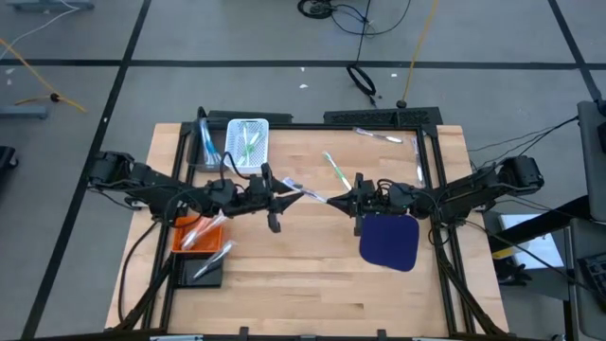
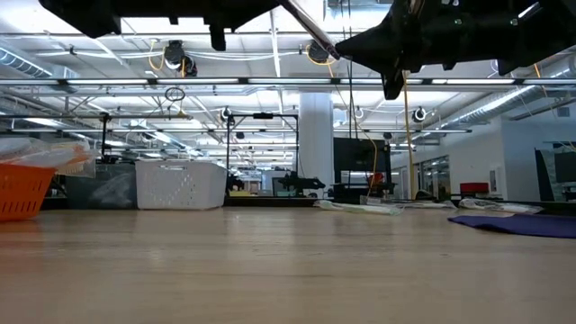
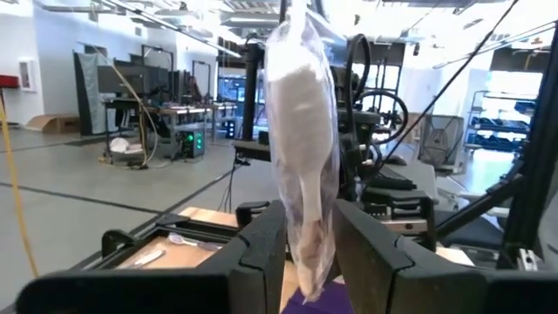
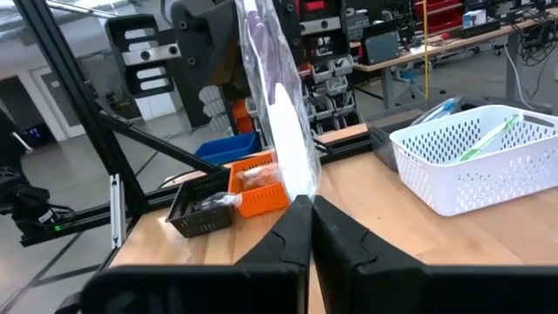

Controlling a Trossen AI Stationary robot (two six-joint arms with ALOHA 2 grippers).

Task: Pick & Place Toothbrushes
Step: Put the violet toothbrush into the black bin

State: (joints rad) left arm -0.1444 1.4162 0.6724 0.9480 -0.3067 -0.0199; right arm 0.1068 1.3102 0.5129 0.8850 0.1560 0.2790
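above the middle of the bench (image 1: 312, 284), the left end effector (image 1: 284, 196) is closing around one end of a clear-wrapped toothbrush and the right end effector (image 1: 343, 202) clamps the other end, near the white basket (image 1: 248, 142).

Bright, even indoor light, with glare in the level view and blur close to the wrist lenses.

From above, the wooden table (image 1: 312, 275) is lit evenly and the arms throw only faint, soft shadows on it. In the low view, rows of ceiling lights (image 2: 270, 85) glare white, the arms overhead show as black silhouettes, and the nearest tabletop is out of focus. In the left wrist view, the clear wrapped toothbrush (image 3: 301, 166) held close to the lens is blurred and shines, and the windows behind are washed out. In the right wrist view, the white basket (image 4: 471, 157) is sharp and the near fingers (image 4: 292, 240) are soft.
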